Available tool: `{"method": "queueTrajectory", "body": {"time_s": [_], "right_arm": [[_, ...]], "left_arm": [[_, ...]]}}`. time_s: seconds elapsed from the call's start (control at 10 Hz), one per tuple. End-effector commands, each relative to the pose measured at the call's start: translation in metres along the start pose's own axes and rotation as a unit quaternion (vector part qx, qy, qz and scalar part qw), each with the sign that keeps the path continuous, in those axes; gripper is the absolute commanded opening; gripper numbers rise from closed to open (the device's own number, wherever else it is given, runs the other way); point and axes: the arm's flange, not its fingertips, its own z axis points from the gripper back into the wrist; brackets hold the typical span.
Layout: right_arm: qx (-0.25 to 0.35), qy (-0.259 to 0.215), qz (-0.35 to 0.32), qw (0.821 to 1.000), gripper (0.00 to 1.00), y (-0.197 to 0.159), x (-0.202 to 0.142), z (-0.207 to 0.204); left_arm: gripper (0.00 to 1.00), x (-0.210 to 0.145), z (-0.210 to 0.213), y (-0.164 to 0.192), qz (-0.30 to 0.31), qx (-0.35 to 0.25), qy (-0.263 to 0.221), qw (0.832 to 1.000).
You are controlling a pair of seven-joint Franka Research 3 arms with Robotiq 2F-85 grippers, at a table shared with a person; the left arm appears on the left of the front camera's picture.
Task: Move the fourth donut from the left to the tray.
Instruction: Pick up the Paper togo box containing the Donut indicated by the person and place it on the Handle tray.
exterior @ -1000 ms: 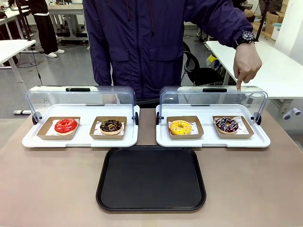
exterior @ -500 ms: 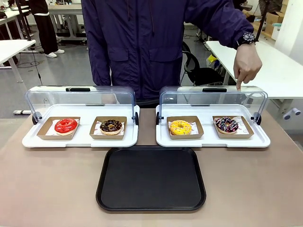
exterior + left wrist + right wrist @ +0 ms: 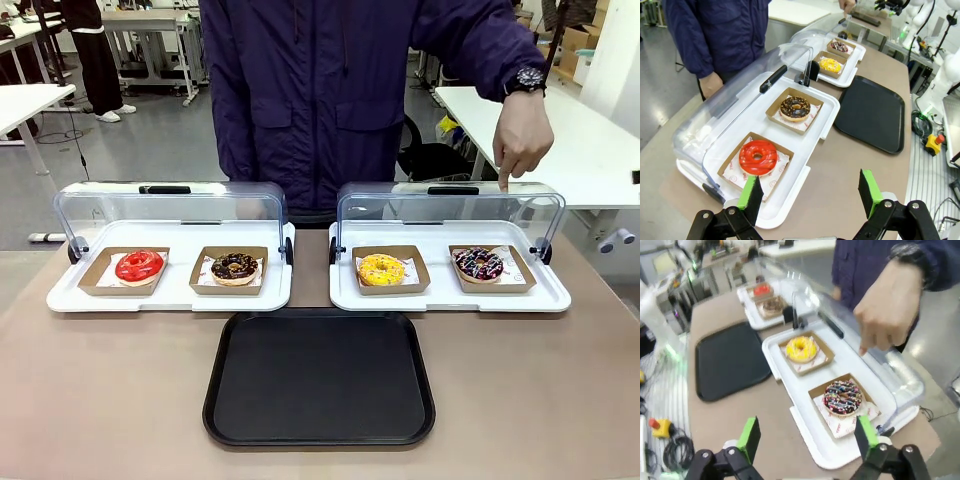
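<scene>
1. The tan tabletop (image 3: 100,400) carries everything I am watching, and a person in a dark blue jacket (image 3: 320,100) stands at its far side.
2. The large black rectangular plastic tray (image 3: 319,378) lies at the middle of the near side, just in front of the gap between the two display trays.
3. Two white display trays with clear domed lids stand side by side behind it, the left one (image 3: 170,300) and the right one (image 3: 450,300). Both lids are tipped back, so the donuts are uncovered.
4. My left tool (image 3: 810,189) hangs above the tabletop at the outer end of the left display tray. Its green-padded fingers are spread wide with nothing between them.
5. My right tool (image 3: 807,432) hangs off the outer end of the right display tray, fingers likewise wide apart and holding nothing.
6. The person's hand (image 3: 522,135) is over the right lid, index finger pointing down with its tip at the lid's top.
7. The fourth donut (image 3: 479,263), dark chocolate glaze with white, pink and purple sprinkles, sits in its brown cardboard holder (image 3: 520,283) at the right end of the right display tray, below that finger.
8. Beside it is a yellow donut (image 3: 381,269). The left display tray holds a chocolate donut with golden crumbs (image 3: 235,266) and a red-glazed donut (image 3: 139,265).
</scene>
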Motion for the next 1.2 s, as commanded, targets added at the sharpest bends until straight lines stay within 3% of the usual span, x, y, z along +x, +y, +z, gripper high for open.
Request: {"method": "queueTrajectory", "body": {"time_s": [0.0, 0.2, 0.5, 0.9, 1.1], "right_arm": [[-0.004, 0.096, 0.06, 0.994, 1.0, 0.012, 0.013, -0.029], [0.012, 0.172, 0.109, 0.979, 1.0, 0.033, 0.009, -0.062], [-0.018, 0.256, 0.181, 0.949, 1.0, 0.047, -0.003, -0.108], [-0.057, 0.307, 0.225, 0.923, 1.0, 0.042, -0.021, -0.163], [-0.065, 0.296, 0.218, 0.927, 1.0, 0.033, -0.023, -0.175]], "left_arm": [[1.0, 0.001, 0.001, -0.001, -0.001, -0.003, -0.003, 1.0], [1.0, 0.001, 0.001, -0.001, -0.001, -0.003, -0.003, 1.0], [1.0, 0.001, 0.001, -0.001, -0.001, -0.003, -0.003, 1.0], [1.0, 0.001, 0.001, -0.001, -0.001, -0.003, -0.003, 1.0], [1.0, 0.001, 0.001, -0.001, -0.001, -0.003, -0.003, 1.0]]}}
